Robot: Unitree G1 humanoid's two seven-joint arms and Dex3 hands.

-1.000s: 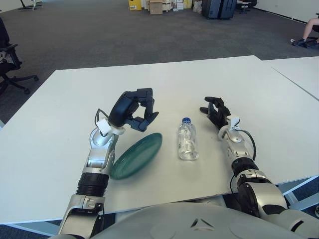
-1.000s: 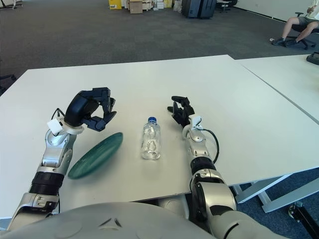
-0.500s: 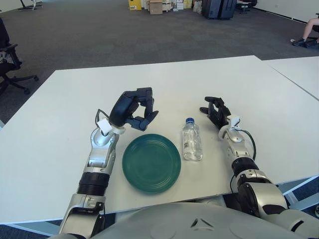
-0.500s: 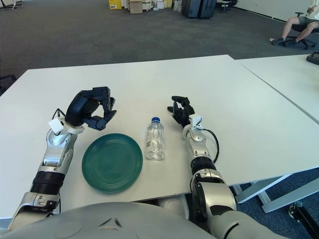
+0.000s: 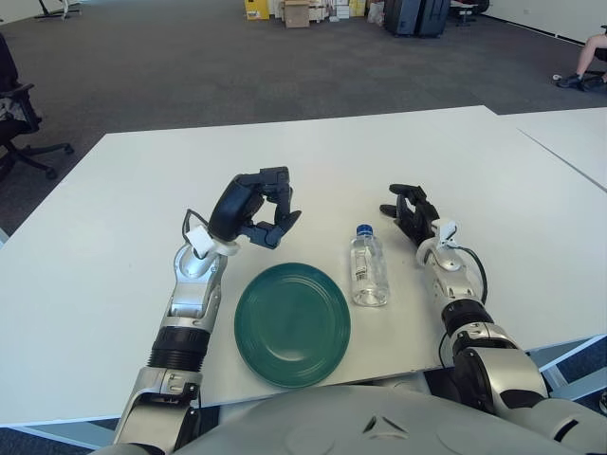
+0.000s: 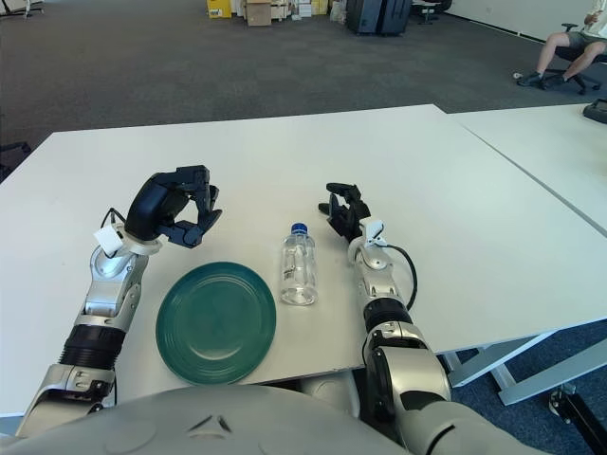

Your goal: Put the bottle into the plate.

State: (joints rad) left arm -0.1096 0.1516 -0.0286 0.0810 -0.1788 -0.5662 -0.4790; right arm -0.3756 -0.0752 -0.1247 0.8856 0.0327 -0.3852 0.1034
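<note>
A white table carried two items at the time of observation. A dark green plate lay flat near the table's front edge. A clear plastic bottle with a blue cap lay on its side just to the right of the plate, cap pointing away from the robot. The bottle was close beside the plate's rim but apart from it, resting wholly on the table surface and not in the plate.

The left hand was raised above the table, beyond the plate's far left edge. Its dark fingers were loosely curled and partly open, and it held nothing.

The right hand showed to the right of the bottle's cap end, near it but not touching it. Its fingers were bent slightly and spread apart, holding nothing. Whether this hand touched the table could not be determined.

A second white table adjoined on the right. Grey carpet floor extended behind.
</note>
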